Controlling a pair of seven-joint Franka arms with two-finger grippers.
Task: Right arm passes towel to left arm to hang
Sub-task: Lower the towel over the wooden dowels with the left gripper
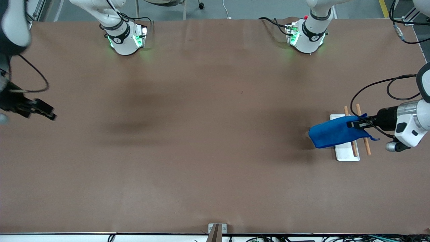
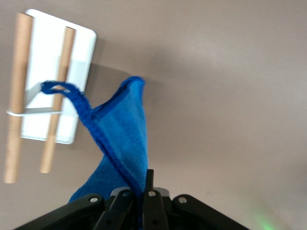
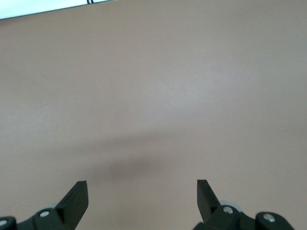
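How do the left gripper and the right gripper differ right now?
The left gripper is shut on the towel; the right gripper is open and holds nothing. The left gripper is over the rack with two wooden rods, at the left arm's end of the table; the right gripper is over bare table at the right arm's end. Both are black, two-fingered.

The rack (image 1: pixel 347 153) — a flat base carrying two parallel rods (image 1: pixel 364 143) — stands on the bench (image 1: pixel 201 151) at the left arm's end. The left tool (image 1: pixel 352 124) hangs over the rack, pinching one end of the towel (image 1: pixel 331 134); the towel stretches from there toward the middle of the bench, over the rack's base and past its edge. The right tool (image 1: pixel 47 114) waits over the bench at the right arm's end — well apart from the rack, its fingers (image 3: pixel 76 201) spread.
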